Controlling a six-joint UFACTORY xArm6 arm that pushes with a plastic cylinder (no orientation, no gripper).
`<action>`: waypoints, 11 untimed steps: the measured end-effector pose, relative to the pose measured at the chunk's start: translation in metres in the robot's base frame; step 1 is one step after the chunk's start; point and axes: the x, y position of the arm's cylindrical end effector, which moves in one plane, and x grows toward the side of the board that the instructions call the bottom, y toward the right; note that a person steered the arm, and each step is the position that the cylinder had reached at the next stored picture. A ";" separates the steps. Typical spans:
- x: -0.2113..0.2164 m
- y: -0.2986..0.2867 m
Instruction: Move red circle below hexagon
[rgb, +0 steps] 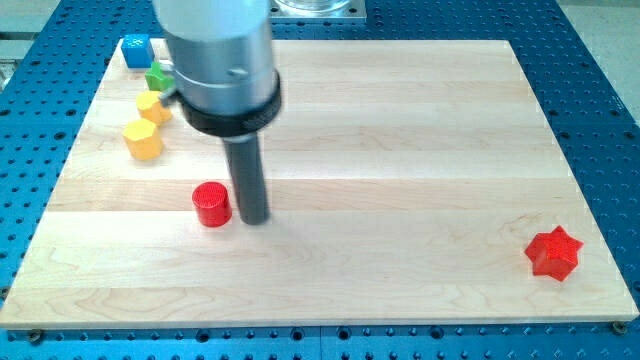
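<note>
Tip (253, 219) rests just right of the red circle (211, 204), near touching, grasping nothing. Light, rigid puck likely slides easily; push its right side toward under the yellow hexagon (143, 140)

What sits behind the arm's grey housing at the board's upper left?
The grey housing partly covers a green block and a yellow block. Their hidden sides, and anything further behind, cannot be seen.
</note>
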 end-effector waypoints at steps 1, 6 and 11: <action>0.003 -0.045; -0.040 -0.080; -0.062 -0.110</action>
